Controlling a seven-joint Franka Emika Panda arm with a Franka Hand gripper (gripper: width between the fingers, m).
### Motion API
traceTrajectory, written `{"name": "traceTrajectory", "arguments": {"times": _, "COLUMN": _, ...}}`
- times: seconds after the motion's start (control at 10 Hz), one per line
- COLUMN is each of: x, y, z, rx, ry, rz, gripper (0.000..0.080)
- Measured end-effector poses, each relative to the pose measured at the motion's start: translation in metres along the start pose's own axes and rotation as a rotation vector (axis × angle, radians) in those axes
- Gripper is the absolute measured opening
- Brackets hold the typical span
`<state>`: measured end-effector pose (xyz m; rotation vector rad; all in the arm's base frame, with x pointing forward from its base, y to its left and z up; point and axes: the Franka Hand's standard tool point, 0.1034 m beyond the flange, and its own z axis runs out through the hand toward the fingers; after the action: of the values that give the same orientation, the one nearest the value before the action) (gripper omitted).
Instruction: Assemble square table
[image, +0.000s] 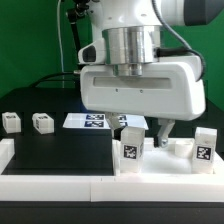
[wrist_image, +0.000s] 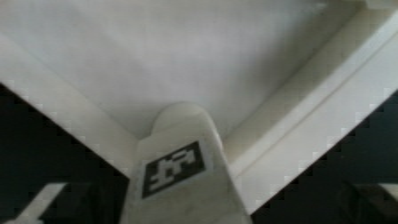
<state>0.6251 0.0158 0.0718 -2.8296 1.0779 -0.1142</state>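
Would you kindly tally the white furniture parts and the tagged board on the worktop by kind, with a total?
Small block legs: 4
Square slab: 1
Marker board: 1
Total: 6

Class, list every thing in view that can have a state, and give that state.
Pincer: open, gripping nothing.
Far-left leg: loose on the worktop.
Second leg: loose on the worktop.
Leg under pincer: upright, unheld.
Right leg: upright.
Table slab: lying flat beneath the pincer.
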Motion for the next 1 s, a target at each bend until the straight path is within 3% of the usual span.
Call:
{"name": "traceTrajectory", "arguments": {"times": 0.2, "x": 0.0012, "y": 0.0030, "z": 0.0004, "rx": -0.003, "ry": 0.001, "rz": 0.022, "gripper": 0.0389}}
{"name": "traceTrajectory", "arguments": {"times": 0.3, "x": 0.0016, "y": 0.0068, "z": 0.0013, "rx": -0.009, "ry": -0.003, "rz": 0.032, "gripper": 0.0389}}
{"name": "traceTrajectory", "arguments": {"times": 0.4, "x": 0.0013, "y": 0.0074, "z": 0.0015, "rx": -0.010, "ry": -0.004, "rz": 0.086, "gripper": 0.0291}}
{"name": "traceTrajectory", "arguments": {"times": 0.8, "x": 0.0014, "y": 0.0074, "z": 0.0015, "rx": -0.010, "ry": -0.003, "rz": 0.342, "gripper": 0.0291}}
{"name": "traceTrajectory", "arguments": {"times": 1.0, "x": 0.0027, "y": 0.0035, "z": 0.0021, "rx": -0.034, "ry": -0.050, "rz": 0.723, "gripper": 0.0291}}
